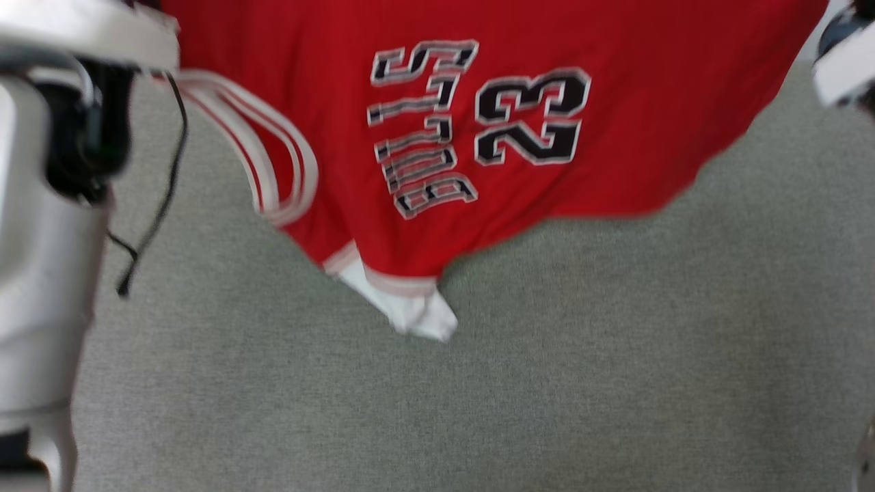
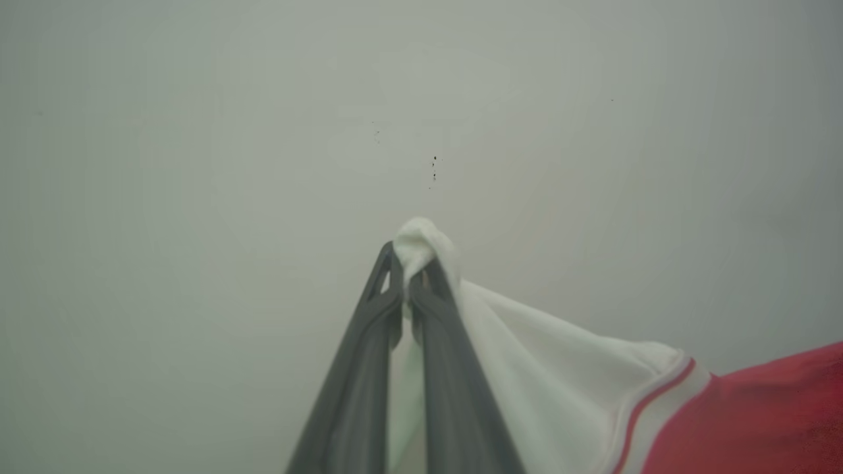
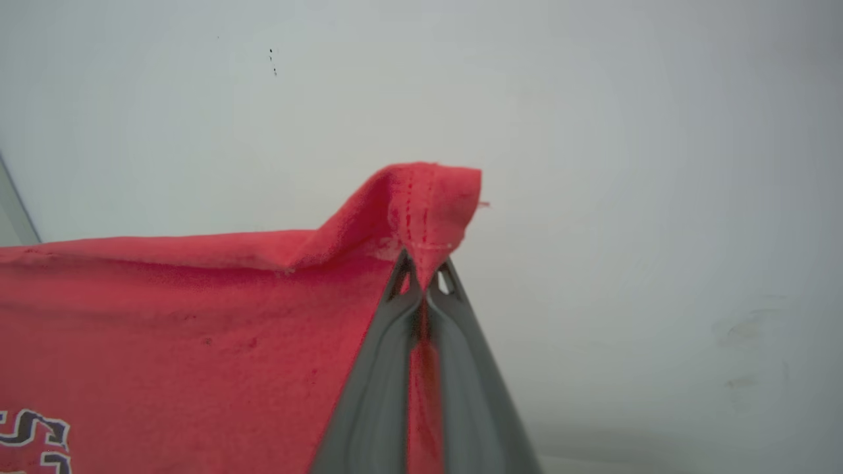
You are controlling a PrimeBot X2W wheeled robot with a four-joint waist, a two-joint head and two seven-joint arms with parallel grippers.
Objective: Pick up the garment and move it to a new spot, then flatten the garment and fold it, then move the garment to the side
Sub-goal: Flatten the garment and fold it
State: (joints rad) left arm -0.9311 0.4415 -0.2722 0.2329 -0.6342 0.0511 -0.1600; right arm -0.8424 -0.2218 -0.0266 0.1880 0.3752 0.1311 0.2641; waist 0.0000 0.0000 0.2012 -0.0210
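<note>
Hanging stretched between both grippers, the jersey (image 1: 636, 137) spans the top of the head view above a grey surface (image 1: 547, 396). That view is blurred, and whether the cloth's lowest part touches the surface cannot be told. The black-and-white print (image 1: 533, 116), a number beside a word, lies sideways across the red cloth. A loop of red-and-white trim (image 1: 273, 164) droops at the left, and a white sleeve end (image 1: 410, 311) dangles lowest, near the middle. A pale forearm (image 1: 41, 273) with a thin black cable (image 1: 160, 205) stands at the left edge. In the left wrist view the left gripper (image 2: 409, 280) is pinched tight on a bunched bit of white sleeve cloth, which pokes out past the fingertips and falls away to the right toward a striped band and red fabric. In the right wrist view the right gripper (image 3: 427, 280) is clamped on a stitched red hem corner, with the cloth running off to the left. Behind both stands a pale wall (image 2: 197, 131).
</note>
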